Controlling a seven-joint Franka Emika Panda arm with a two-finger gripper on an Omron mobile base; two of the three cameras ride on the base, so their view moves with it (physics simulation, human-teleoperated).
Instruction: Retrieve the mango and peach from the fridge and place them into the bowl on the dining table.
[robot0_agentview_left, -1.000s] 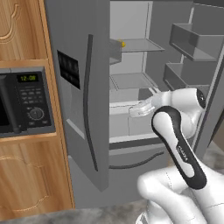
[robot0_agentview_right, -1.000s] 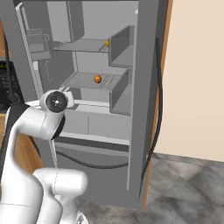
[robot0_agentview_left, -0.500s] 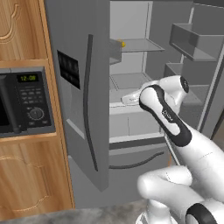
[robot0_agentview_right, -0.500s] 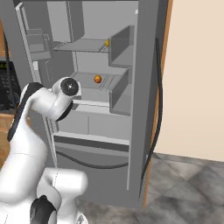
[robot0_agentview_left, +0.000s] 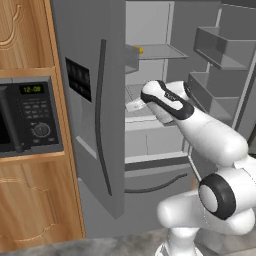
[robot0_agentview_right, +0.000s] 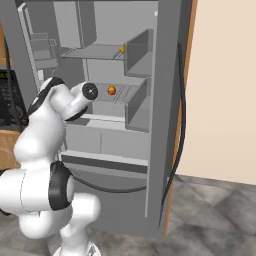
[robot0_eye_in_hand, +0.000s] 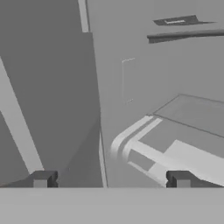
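Note:
The fridge (robot0_agentview_left: 90, 125) stands with both doors open. A yellow-orange mango (robot0_agentview_right: 122, 49) lies on its upper shelf and also peeks out at the shelf edge in the left base view, mango (robot0_agentview_left: 139, 49). The small red-orange peach (robot0_agentview_right: 111, 90) sits on the middle shelf. My arm reaches into the fridge at middle-shelf height, with the wrist (robot0_agentview_right: 90, 91) just left of the peach. My gripper (robot0_eye_in_hand: 111, 179) is open, its fingertips (robot0_eye_in_hand: 43, 178) wide apart with only grey fridge walls and a shelf ahead. The bowl and the dining table are out of view.
A black microwave (robot0_agentview_left: 30, 117) sits in a wooden cabinet left of the fridge. The left fridge door with its black dispenser panel (robot0_agentview_left: 79, 80) stands close beside my arm. Door bins (robot0_agentview_left: 220, 47) hang on the right door. A beige wall (robot0_agentview_right: 225, 90) lies to the right.
My arm has stretched forward and up, carrying the hand from in front of the lower compartment into the fridge at middle-shelf height. The fruit has not moved.

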